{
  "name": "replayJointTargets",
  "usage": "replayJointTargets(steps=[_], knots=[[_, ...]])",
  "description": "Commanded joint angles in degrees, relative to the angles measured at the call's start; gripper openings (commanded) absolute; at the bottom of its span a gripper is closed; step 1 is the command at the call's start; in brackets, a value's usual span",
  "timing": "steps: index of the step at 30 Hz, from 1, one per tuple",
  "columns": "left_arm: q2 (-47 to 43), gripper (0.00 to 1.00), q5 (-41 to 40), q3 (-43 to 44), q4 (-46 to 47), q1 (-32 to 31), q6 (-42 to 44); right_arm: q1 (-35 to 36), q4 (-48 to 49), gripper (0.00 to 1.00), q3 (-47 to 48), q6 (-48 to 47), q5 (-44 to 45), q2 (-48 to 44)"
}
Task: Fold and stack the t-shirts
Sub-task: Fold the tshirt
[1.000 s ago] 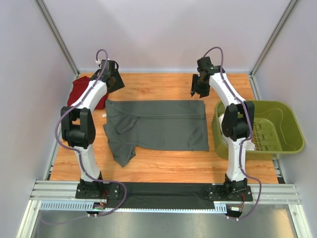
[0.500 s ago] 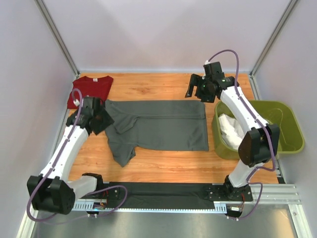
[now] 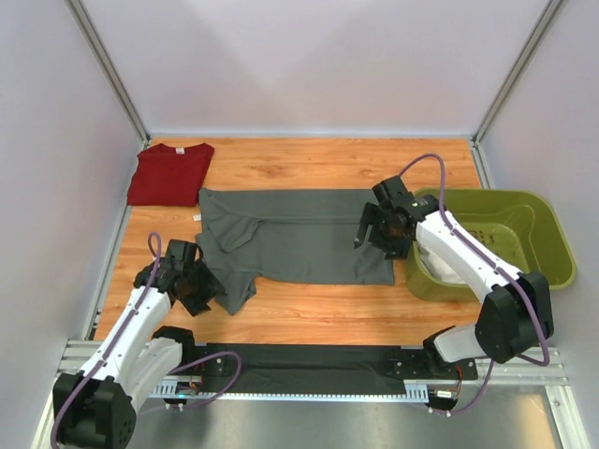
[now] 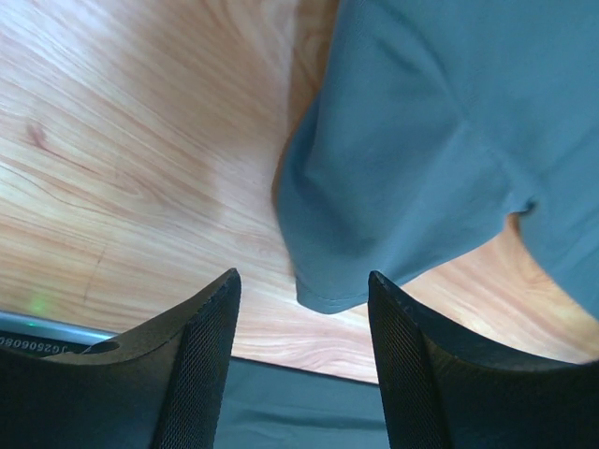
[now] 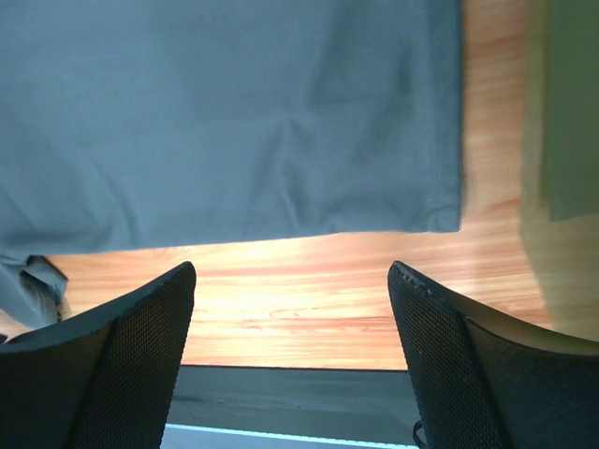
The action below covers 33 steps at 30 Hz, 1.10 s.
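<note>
**A:** So, overhead cam first. The dark grey cotton t-shirt (image 3: 299, 234) is spread flat across the middle of the light wooden table (image 3: 281, 323), with one sleeve poking out toward the near left. The dark red cotton t-shirt (image 3: 168, 173) lies in the far-left corner, just beside the grey one's corner. The olive-green plastic basket (image 3: 552, 253) sits off to the right.

**B:** And the arms?

**A:** The left gripper (image 3: 208, 292) is down low by that stray sleeve. The right gripper (image 3: 365, 229) is over the grey shirt's right end, near the basket.

**B:** Left wrist cam: fingers spread, nothing between them. The sleeve hem is right ahead of the tips, with bare wood to one side.

**A:** Right wrist cam is the same deal. Jaws are wide and empty, hanging over the near-right corner of the hem, and the basket wall is a green blur at the right edge.

**B:** So how far along is it?

**A:** Early, I'd guess. The grey one looks part-folded at most, a long rectangle with that sleeve loose. The red one is folded. Nothing is stacked yet. What's left is tucking the sleeve, folding the grey one down and putting one on the other.
</note>
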Motion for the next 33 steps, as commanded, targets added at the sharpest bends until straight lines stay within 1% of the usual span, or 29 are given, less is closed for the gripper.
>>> replayJointTargets(steps=[1,4,9,13,15,18,21,22,24,25,29,33], knots=[[-1.4,0.64,2.4,-3.0,2.9,-0.8,-1.6,1.3,0.5,0.84,-3.5,4.4,2.0,-2.0],[-1.1,0.62,1.7,-4.7,5.7,-0.8,-1.6,1.4,1.8,0.81,-5.6,4.2,1.6,-0.6],[0.6,0.60,1.1,-5.8,9.7,-0.9,-1.3,1.5,3.3,0.79,-5.9,4.0,2.8,0.9],[2.1,0.57,0.8,-6.6,11.8,-1.0,-1.2,1.8,4.2,0.72,-6.6,3.9,3.7,1.8],[2.1,0.56,0.3,-7.0,12.3,-1.1,-1.8,2.2,4.2,0.71,-7.2,3.6,4.4,2.3],[1.5,0.51,-0.7,-7.3,12.2,-1.2,-2.2,2.7,3.4,0.71,-8.1,3.2,5.6,2.6],[1.0,0.35,-2.3,-7.4,11.8,-1.2,-2.4,2.8,3.5,0.70,-9.5,3.0,6.7,1.6],[1.1,0.23,-2.9,-7.4,11.6,-1.2,-2.8,2.7,3.5,0.70,-10.0,2.9,7.2,1.1],[1.0,0.05,-3.0,-7.5,10.4,-1.3,-3.6,2.8,3.6,0.70,-10.9,2.9,7.5,1.0],[0.8,0.00,-4.2,-7.2,9.7,-1.3,-4.2,2.9,3.8,0.70,-11.2,2.9,7.3,1.0],[-0.7,0.00,-8.6,-5.0,2.2,-1.3,-6.2,3.6,4.8,0.68,-11.9,3.1,7.5,1.3],[-1.7,0.00,-12.7,-1.9,-2.0,-1.2,-6.8,5.1,4.5,0.68,-11.9,3.0,8.7,2.4]])
